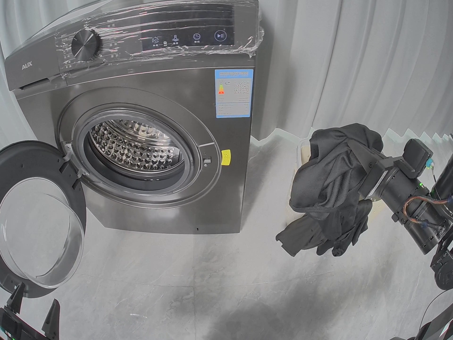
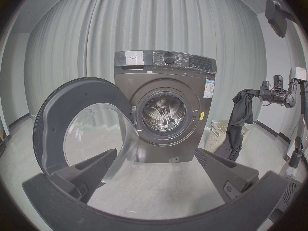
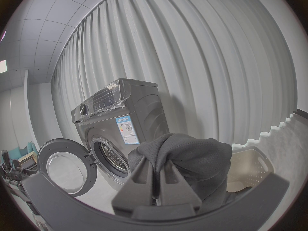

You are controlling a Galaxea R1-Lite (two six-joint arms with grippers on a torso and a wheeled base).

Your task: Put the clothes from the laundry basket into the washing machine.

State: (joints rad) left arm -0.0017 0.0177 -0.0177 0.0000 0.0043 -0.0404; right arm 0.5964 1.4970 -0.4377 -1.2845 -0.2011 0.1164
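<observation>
Right wrist view, right fingers (image 3: 138, 183) pinching black garment (image 3: 195, 158) draped over them, left fingers (image 2: 93, 167) spread

The floor (image 1: 226, 279) before me is pale grey tile with faint marbling and thin seams. The washing machine (image 1: 155, 166) stands directly on it, its back close to the white curtain (image 1: 358, 53), whose hem meets the floor behind. On my right, just beside the machine, the cream laundry basket (image 2: 215, 135) sits on the same tiles near the curtain.
</observation>
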